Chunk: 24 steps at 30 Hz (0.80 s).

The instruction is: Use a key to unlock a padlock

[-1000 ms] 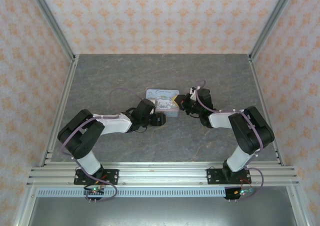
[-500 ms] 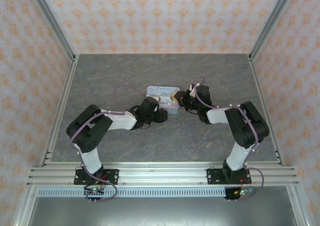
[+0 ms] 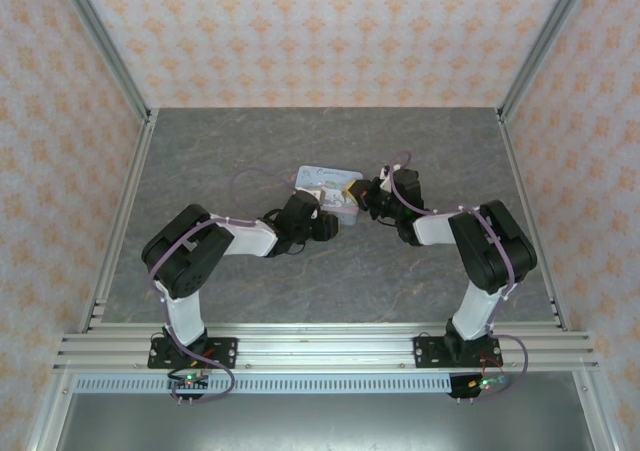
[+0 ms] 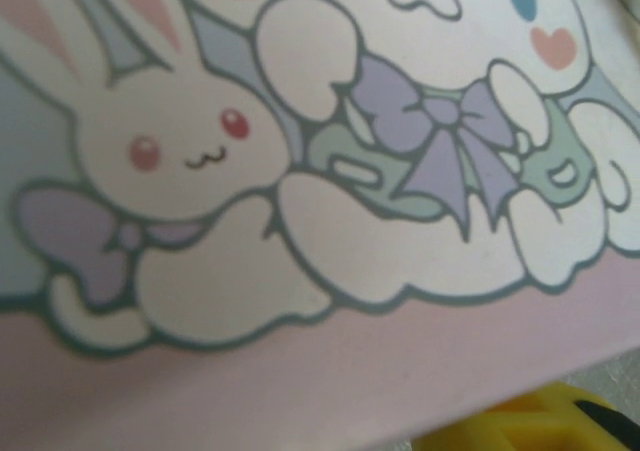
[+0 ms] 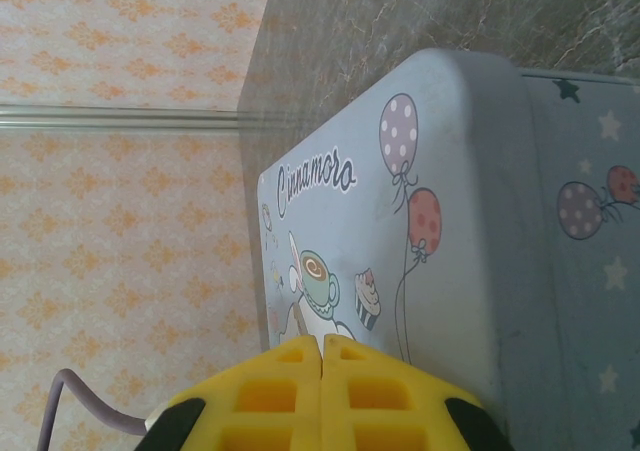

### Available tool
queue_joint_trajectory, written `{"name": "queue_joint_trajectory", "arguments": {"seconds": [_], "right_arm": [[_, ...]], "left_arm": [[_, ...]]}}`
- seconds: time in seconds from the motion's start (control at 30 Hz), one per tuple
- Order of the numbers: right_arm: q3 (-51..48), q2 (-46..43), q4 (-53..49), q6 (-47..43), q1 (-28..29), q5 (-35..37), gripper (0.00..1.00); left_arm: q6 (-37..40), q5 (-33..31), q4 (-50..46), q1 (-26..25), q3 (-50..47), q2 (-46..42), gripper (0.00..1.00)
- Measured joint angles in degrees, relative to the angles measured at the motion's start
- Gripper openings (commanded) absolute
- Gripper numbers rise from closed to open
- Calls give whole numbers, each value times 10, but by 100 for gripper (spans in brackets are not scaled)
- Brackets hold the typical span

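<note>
Pastel-blue metal, the cartoon-printed tin (image 3: 322, 179), lies on the grey stone-patterned bench (image 3: 220, 161) just above the middle of the top view, and both my arms reach in to it; my left arm (image 3: 240, 239) comes in from the lower left and brings my left jaws to the tin's lower edge; my right arm (image 3: 440, 229) comes in from the right and brings my right jaws to the tin's right end; from my left wrist the tin's lid (image 4: 300, 221) is very close and blurred, with a white rabbit, lilac bows and a pink band along the bottom, and a yellow moulded piece (image 4: 520, 426) sits in the lower right corner; how my left jaws stand I cannot tell; from my right wrist my yellow fingers (image 5: 270, 396) sit at the bottom centre, pressed together with a thin seam between them, right at the lid (image 5: 450, 171), which bears balloons and the word "Cinnamoro"; whether anything thin is pinched there I cannot tell; orange-patterned wallpaper (image 5: 120, 271) fills the left of that view; where the padlock and the key lie I cannot tell.
</note>
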Motion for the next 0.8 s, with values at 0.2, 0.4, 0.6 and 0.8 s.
{"name": "queue_joint_trajectory", "arguments": {"seconds": [0.2, 0.4, 0.6, 0.8], "right_arm": [[0, 2, 5, 0, -1, 0, 0], [0, 5, 9, 0, -2, 0, 0], [0, 7, 16, 0, -3, 1, 0], [0, 9, 19, 0, -4, 0, 0]], "left_arm": [[-34, 24, 35, 4, -3, 3, 46], [-76, 41, 77, 17, -18, 4, 46], [-103, 51, 111, 20, -19, 19, 46], [-142, 60, 172, 21, -42, 28, 46]]}}
